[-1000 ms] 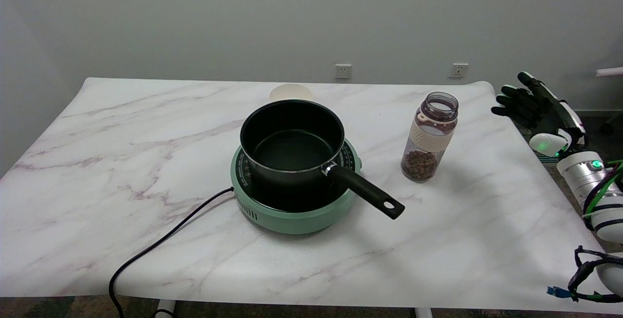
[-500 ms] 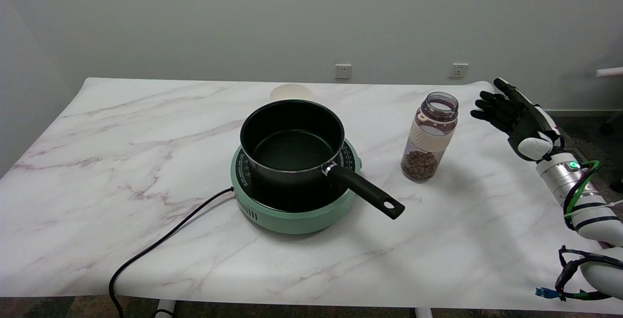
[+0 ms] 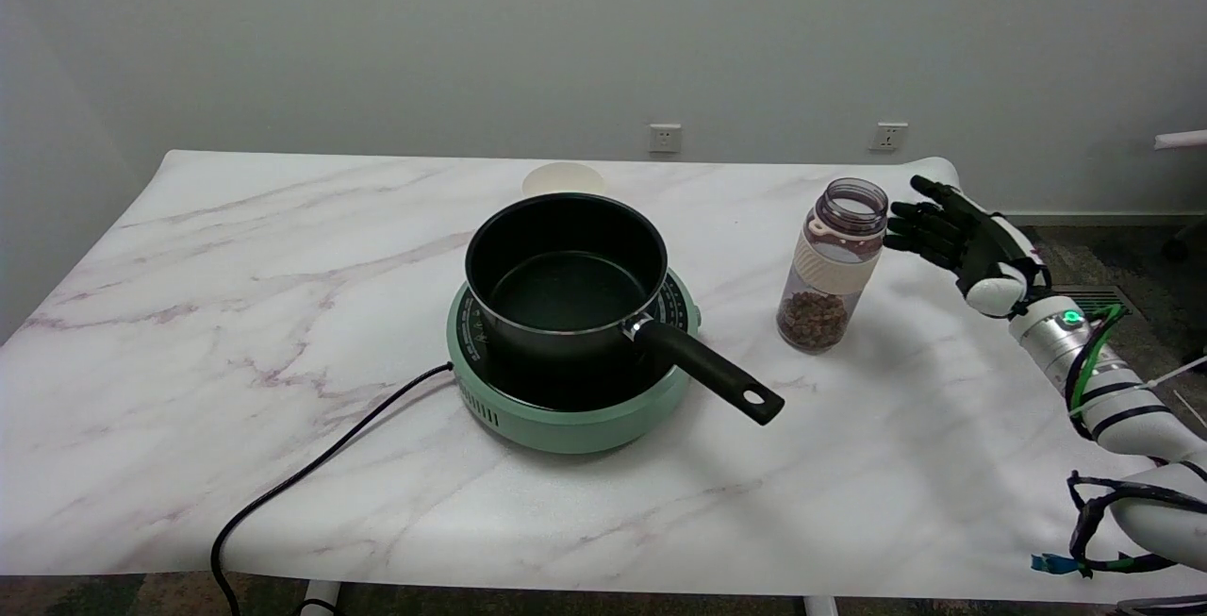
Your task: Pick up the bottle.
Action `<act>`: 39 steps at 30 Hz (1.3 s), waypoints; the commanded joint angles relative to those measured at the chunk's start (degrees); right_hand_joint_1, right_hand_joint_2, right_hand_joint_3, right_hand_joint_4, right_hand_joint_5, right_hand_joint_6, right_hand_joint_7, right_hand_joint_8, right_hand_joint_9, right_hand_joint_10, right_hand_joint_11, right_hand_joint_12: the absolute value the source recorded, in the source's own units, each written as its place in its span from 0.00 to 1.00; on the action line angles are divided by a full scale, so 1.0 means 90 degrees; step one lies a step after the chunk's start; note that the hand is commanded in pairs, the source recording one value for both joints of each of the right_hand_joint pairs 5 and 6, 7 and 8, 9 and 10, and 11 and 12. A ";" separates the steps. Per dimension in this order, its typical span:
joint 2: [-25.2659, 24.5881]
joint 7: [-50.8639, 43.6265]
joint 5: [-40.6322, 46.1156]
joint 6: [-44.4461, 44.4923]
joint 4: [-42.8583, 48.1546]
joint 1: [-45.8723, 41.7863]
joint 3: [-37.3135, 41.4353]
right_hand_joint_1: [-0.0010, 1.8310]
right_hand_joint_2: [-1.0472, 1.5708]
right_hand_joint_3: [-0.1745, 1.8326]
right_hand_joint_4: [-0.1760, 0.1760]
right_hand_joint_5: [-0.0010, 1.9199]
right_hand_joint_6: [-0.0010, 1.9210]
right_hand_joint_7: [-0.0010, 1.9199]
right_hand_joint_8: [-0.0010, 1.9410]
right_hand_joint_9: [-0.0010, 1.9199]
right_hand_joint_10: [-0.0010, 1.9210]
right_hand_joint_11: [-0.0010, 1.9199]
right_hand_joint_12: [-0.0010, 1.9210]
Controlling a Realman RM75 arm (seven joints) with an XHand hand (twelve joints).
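Marble-patterned sheeting [image 3: 283, 248], white with grey-pink veining, covers the table from edge to edge; behind it we see a plain pale wall [image 3: 471, 31] carrying two sockets [image 3: 665, 138] just above the table's far edge.

We find the right hand [image 3: 962, 237] in the air over the table's right edge, palm turned left, fingers [image 3: 910, 213] spread and extended, holding nothing. Its fingertips lie just beside the upper part of the bottle [image 3: 832, 265], with a narrow gap visible between them; we see no contact. The white forearm [image 3: 1094, 380] runs from the hand down to the lower right corner, with a green indicator light at the wrist and green and black cables along it.

The bottle stands upright on the table at right of centre, uncapped, clear with a pale band around its shoulder and brown granular contents in its lower part.

Left of the bottle, well apart from it, a black saucepan [image 3: 566, 267] sits on a green hotplate [image 3: 566, 408]; its handle [image 3: 707, 371] points near and right. A black power cord [image 3: 311, 474] runs from the hotplate's left side off the near edge. A pale round object [image 3: 563, 179] lies just behind the saucepan; we cannot tell what it is.
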 commanded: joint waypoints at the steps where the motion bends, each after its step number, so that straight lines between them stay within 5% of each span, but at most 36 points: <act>1: -0.0001 -0.1132 -0.0524 -0.0893 0.0293 0.0311 -0.0086 0.61 0.08 0.49 0.50 0.16 0.16 0.29 0.29 0.29 0.29 0.33 0.33; 25: -0.0588 -0.2065 0.0157 -0.0361 0.0507 0.0897 -0.0403 0.62 0.13 0.53 0.50 0.28 0.28 0.40 0.40 0.37 0.37 0.40 0.40; 26: -0.0528 -0.1093 -0.0074 0.0040 0.1385 0.0838 -0.1086 0.62 0.13 0.53 0.50 0.28 0.28 0.41 0.40 0.37 0.37 0.40 0.40; 28: -0.0594 -0.2161 0.0400 -0.0301 0.0411 0.0903 -0.0484 0.61 0.14 0.53 0.50 0.28 0.28 0.41 0.40 0.37 0.37 0.40 0.40; 39: -0.0614 -0.2012 0.0541 -0.0058 0.0498 0.0888 -0.0840 0.61 0.14 0.52 0.50 0.29 0.29 0.41 0.41 0.38 0.38 0.41 0.41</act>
